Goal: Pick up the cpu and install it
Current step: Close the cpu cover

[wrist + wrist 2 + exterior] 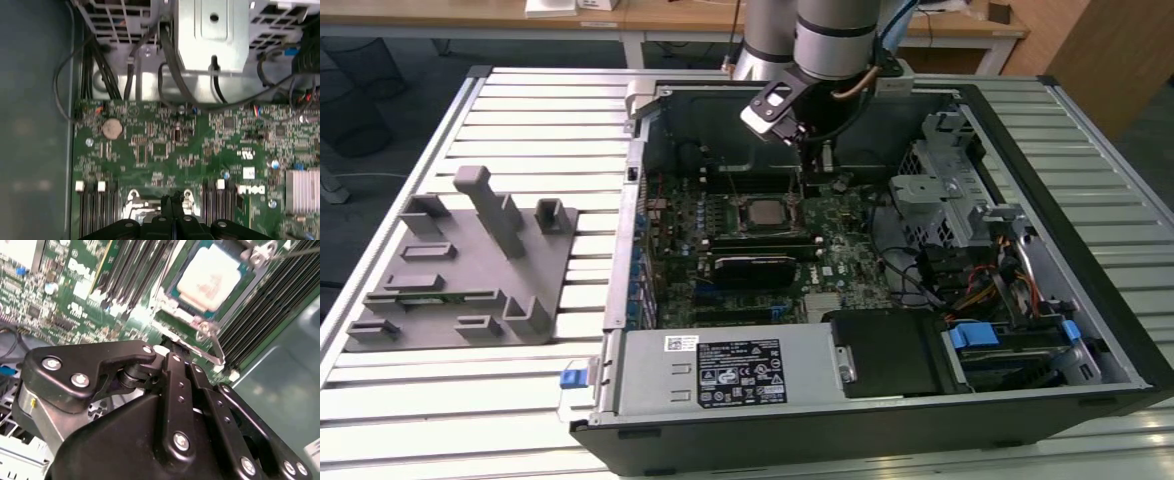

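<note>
The cpu [210, 277] lies flat inside the metal-framed socket [761, 212] of the green motherboard [847, 262], its pale silvery top showing. My gripper [817, 176] hangs inside the open computer case, just beside the socket on the exterior view's right and toward the case's back wall. Its black fingers [172, 202] are pressed together with nothing between them. In the second wrist view the fingertips end next to the socket's thin metal lever [216, 346]; I cannot tell whether they touch it.
A grey plastic slotted holder block [467, 262] sits on the slatted table at the exterior view's left. Inside the case are memory slots [280, 295], a drive cage [961, 190], loose cables [947, 280] and the power supply [720, 370].
</note>
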{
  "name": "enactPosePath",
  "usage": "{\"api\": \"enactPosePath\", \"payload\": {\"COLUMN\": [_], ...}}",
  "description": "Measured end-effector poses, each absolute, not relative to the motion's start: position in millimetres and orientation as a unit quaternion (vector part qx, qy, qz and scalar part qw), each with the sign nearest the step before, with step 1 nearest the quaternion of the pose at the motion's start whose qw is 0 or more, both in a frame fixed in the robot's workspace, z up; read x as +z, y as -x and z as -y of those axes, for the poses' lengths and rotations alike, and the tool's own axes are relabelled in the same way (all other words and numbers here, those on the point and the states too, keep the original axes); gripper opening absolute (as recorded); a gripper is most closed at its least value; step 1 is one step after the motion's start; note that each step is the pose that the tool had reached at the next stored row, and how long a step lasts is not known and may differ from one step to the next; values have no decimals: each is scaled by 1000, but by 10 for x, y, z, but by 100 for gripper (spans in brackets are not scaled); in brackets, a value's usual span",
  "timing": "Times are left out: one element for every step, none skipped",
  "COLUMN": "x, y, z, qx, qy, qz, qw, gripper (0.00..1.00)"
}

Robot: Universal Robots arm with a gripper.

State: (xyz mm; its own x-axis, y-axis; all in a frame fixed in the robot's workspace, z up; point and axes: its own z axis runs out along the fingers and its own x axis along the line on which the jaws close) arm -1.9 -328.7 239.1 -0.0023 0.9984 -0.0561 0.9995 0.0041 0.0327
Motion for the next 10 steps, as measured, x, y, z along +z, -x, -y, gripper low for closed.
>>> {"api": "enactPosePath", "payload": {"x": [2391, 2391, 2391, 2391, 2390, 2390, 2390, 2390, 2390, 2390], "y": [46, 74, 103, 136, 171, 203, 223, 229, 228, 229], "z": [3287, 3287, 3287, 3287, 3287, 3287, 3287, 3287, 3287, 3287], "qx": [-8, -8, -8, -8, -8, -8, -8, -8, -8, -8], "qy": [-706, -706, -706, -706, -706, -706, -706, -706, -706, -706], "qz": [-708, -708, -708, -708, -708, -708, -708, -708, -708, -708], "qw": [31, 31, 32, 32, 32, 32, 32, 32, 32, 32], "gripper": [11, 11, 11, 11, 11, 11, 11, 11, 11, 11]}}
